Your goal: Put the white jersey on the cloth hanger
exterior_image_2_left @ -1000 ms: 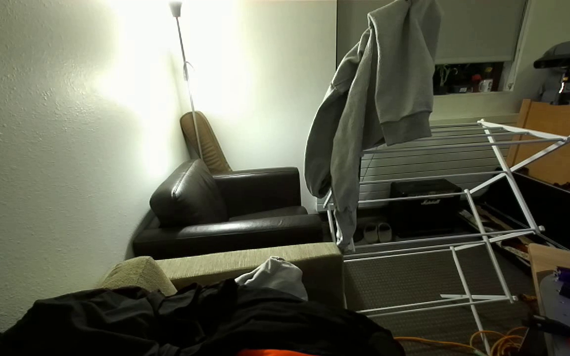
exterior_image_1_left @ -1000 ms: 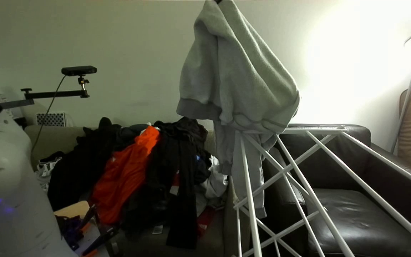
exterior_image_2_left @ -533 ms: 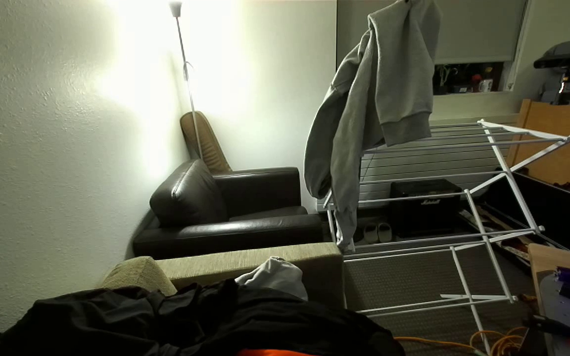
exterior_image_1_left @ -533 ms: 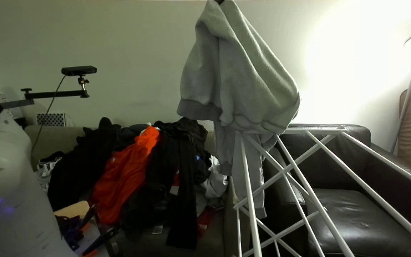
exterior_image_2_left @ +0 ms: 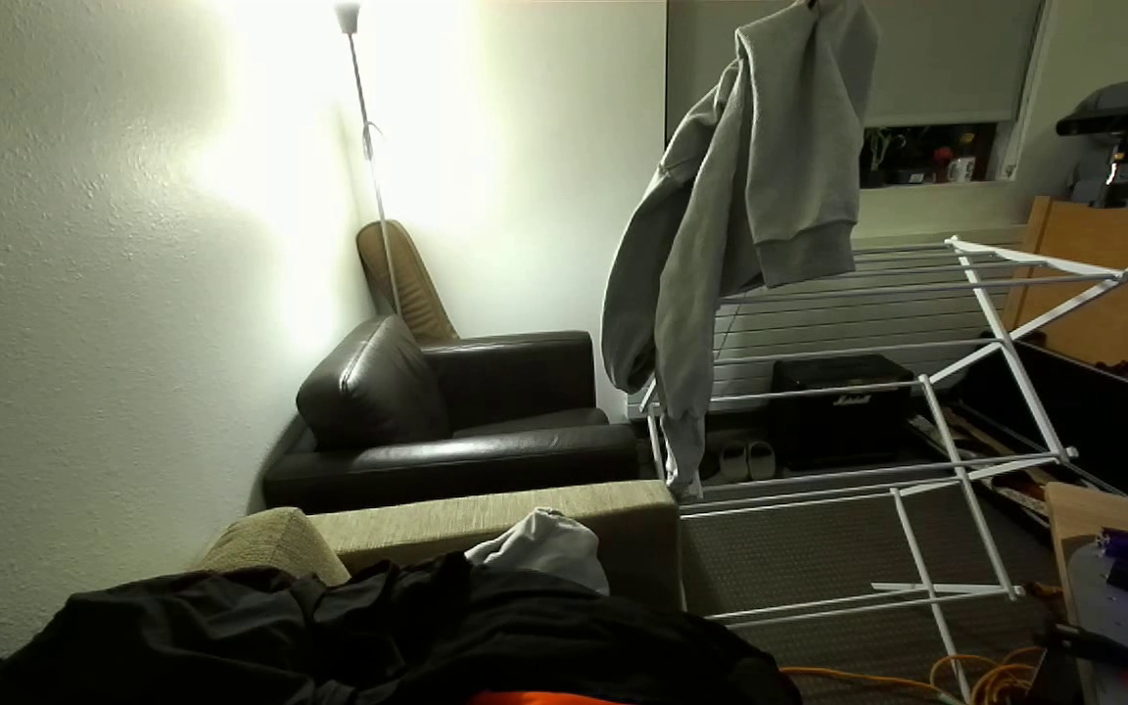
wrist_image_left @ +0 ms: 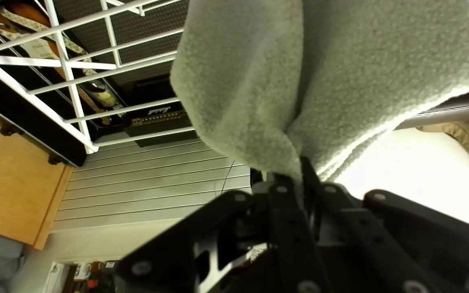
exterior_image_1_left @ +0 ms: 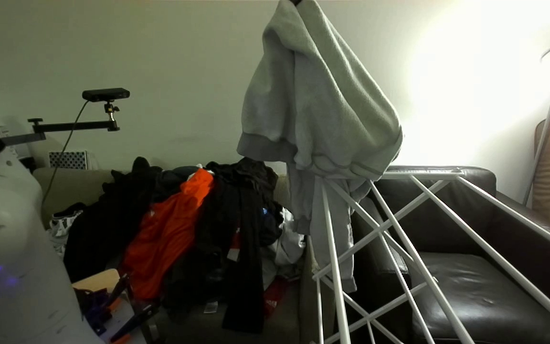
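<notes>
The white jersey looks light grey and hangs bunched in both exterior views [exterior_image_1_left: 325, 110] [exterior_image_2_left: 799, 157]. It fills the upper middle of the wrist view [wrist_image_left: 242, 89]. My gripper [wrist_image_left: 303, 173] is shut on a fold of it. In both exterior views only the dark tip of the gripper shows at the top edge. The cloth hanger is a white drying rack [exterior_image_1_left: 384, 227], also in the other views [exterior_image_2_left: 1005, 343] [wrist_image_left: 65, 63]. The jersey hangs over the rack's near end in an exterior view, its lower part below the top bars. Whether it rests on them I cannot tell.
A pile of clothes with an orange garment [exterior_image_1_left: 170, 234] and black ones [exterior_image_2_left: 407, 636] lies on the sofa [exterior_image_2_left: 486, 519]. A dark leather armchair [exterior_image_1_left: 466, 286] stands behind the rack. A floor lamp [exterior_image_2_left: 378, 186] and a black amplifier [exterior_image_2_left: 838, 411] stand further off.
The top of the jersey has shifted very slightly to the right in both exterior views. The gripper keeps its hold. The rack has not moved.
</notes>
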